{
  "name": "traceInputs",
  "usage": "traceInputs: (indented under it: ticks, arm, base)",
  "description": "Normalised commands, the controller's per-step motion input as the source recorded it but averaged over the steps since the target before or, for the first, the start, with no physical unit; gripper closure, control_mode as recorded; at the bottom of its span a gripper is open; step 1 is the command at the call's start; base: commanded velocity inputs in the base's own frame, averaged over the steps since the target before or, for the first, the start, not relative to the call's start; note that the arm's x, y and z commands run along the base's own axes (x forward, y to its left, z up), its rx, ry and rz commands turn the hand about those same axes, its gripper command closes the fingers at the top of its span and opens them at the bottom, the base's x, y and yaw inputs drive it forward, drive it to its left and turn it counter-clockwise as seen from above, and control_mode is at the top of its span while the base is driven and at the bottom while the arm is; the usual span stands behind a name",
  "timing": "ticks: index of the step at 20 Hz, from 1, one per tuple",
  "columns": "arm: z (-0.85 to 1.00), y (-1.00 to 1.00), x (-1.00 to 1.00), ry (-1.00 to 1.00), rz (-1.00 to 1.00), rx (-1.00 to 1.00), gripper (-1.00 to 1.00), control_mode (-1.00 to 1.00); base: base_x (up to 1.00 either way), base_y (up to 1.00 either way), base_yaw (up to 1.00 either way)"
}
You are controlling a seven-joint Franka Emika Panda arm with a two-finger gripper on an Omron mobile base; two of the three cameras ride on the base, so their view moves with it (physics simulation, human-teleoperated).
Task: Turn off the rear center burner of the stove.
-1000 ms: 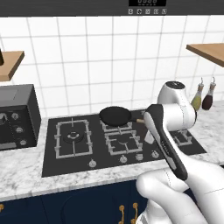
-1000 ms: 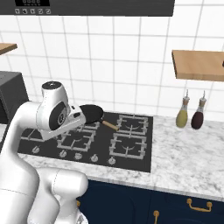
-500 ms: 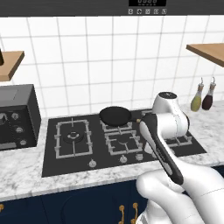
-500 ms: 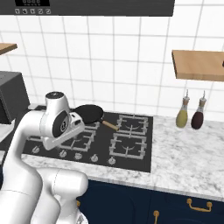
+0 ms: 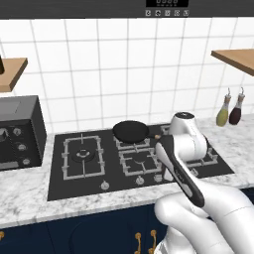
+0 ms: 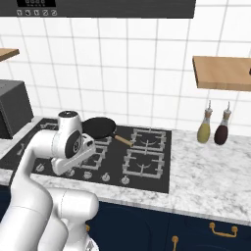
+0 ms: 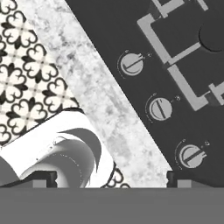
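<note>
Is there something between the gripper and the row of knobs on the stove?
Nothing visible stands in the way. In the hand view, three silver knobs lie on bare black glass of the stove, with open space down to them. The frying pan sits farther back.

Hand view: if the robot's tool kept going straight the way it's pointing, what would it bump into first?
Probably the marble counter beside the stove's front edge, close to the middle silver knob. Depth is hard to judge, so it may land on the black stove instead.
</note>
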Motion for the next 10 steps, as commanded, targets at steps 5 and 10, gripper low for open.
traceInputs:
  ticks: [5,10]
  arm:
    - [-0.37,0.04,0.01,0.09,0.02,-0.02,-1.00,-1.00]
    - [-0.29,0.08,0.04,0.09,0.00,-0.02,-1.00,-1.00]
  base:
    - [0.00,0.00,0.00]
    - [0.00,0.00,0.00]
